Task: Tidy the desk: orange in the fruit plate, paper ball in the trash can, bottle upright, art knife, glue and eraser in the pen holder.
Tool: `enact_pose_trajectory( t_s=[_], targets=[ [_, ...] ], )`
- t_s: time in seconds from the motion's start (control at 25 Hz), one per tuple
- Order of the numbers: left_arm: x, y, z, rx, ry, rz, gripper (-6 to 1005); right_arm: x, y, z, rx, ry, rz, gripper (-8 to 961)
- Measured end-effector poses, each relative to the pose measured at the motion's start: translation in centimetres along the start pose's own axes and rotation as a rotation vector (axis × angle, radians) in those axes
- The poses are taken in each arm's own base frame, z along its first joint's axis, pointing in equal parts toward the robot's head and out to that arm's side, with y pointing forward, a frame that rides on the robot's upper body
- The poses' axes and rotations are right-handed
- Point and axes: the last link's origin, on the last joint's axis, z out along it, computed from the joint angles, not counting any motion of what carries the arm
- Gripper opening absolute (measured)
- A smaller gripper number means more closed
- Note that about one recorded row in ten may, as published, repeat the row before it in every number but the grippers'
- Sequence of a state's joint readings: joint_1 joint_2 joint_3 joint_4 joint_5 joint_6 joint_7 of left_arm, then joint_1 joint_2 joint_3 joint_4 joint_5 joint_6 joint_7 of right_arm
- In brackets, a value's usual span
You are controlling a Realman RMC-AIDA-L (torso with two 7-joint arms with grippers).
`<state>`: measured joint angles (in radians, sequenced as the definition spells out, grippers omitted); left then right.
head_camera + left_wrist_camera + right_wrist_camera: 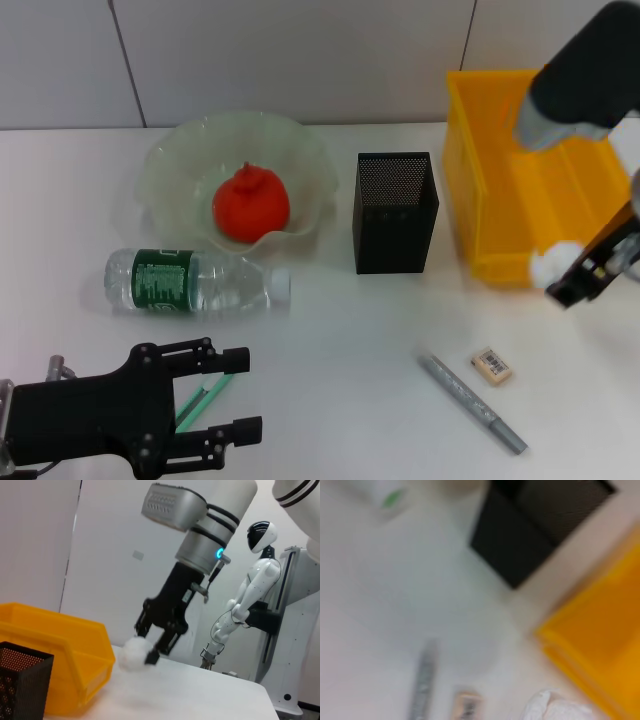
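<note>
My right gripper (565, 275) is shut on the white paper ball (549, 263) and holds it above the table by the front corner of the yellow bin (480, 200). The left wrist view shows the same grip (145, 652) on the ball (132, 654). The orange (250, 205) lies in the glass fruit plate (165, 170). The clear bottle (195, 282) lies on its side in front of the plate. The black mesh pen holder (395, 212) stands mid-table. The grey marker pen (472, 404) and the eraser (491, 365) lie at the front right. My left gripper (240, 396) is open over a thin green stick (200, 398).
The yellow bin also shows in the left wrist view (55, 645), beside the pen holder (20, 680). The blurred right wrist view shows the pen holder (540, 525), the bin (600, 645), the marker pen (422, 680), the eraser (467, 705) and the ball (555, 707).
</note>
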<state>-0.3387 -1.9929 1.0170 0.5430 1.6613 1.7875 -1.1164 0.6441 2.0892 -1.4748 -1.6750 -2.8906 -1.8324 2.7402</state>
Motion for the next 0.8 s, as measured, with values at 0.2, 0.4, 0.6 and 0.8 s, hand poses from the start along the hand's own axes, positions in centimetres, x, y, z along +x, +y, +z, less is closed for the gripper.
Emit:
enact_pose_trajectory(
  t_s=[0.2,0.4,0.6,0.8],
  targets=[
    [-0.3,0.0,-0.1,0.014,-0.003,-0.008,746,0.1,-2.4,-0.4,0.069,-0.11,0.077,562],
    [-0.6,0.1,0.0,0.021,-0.002,-0.018,749,-0.3,-4.5,1.1,0.133,-0.225,0.108,589],
    [-1.0,0.3,0.1,0.02,0.007,0.0,751,-0.5,-5.4,3.8,0.159,-0.277,0.121,616],
    [-1.1,0.2,-0.1,0.059,0.027,-0.024,754,-0.7,-5.7,5.2,0.163,-0.285,0.122,643]
  ],
)
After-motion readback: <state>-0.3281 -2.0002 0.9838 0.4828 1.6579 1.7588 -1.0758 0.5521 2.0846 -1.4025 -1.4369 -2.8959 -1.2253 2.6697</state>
